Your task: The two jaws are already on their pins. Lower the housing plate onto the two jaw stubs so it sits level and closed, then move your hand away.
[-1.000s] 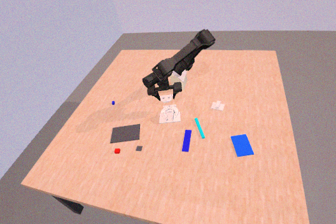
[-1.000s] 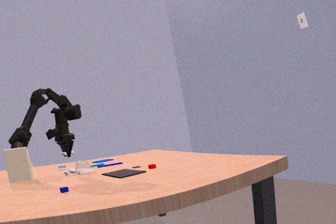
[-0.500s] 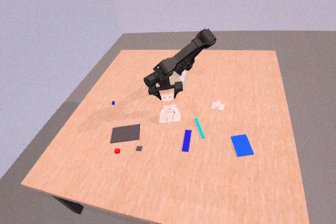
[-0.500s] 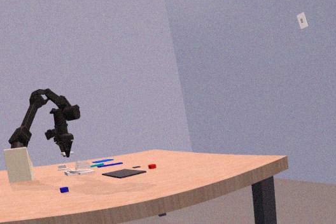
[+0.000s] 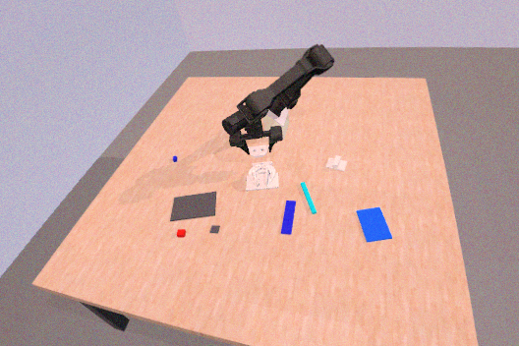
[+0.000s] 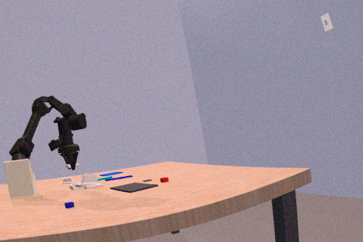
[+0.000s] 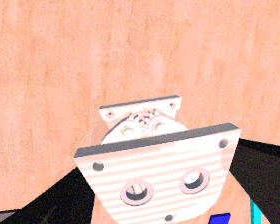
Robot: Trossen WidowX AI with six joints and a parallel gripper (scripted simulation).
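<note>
My gripper (image 5: 259, 151) (image 6: 73, 168) (image 7: 156, 154) is shut on the white housing plate, one finger at each side edge. The housing plate (image 5: 258, 148) (image 7: 163, 200) has two large ringed holes and several small ones. It hangs above the table, between the arm's base and the white base assembly in the top view. The base assembly (image 5: 261, 185) (image 6: 93, 186) (image 7: 140, 103) lies on the table, with toothed jaws on it. In the wrist view the plate hides the near part of the assembly. The plate is clear of it.
A dark flat plate (image 5: 194, 206) (image 6: 134, 187), red cube (image 5: 181, 233) (image 6: 164, 179), blue bar (image 5: 288, 217) and cyan bar (image 5: 309, 198) lie around the assembly. A blue plate (image 5: 374, 224) and small white part (image 5: 336, 163) lie right in the top view; a small blue cube (image 5: 175, 158) (image 6: 69, 205) lies left.
</note>
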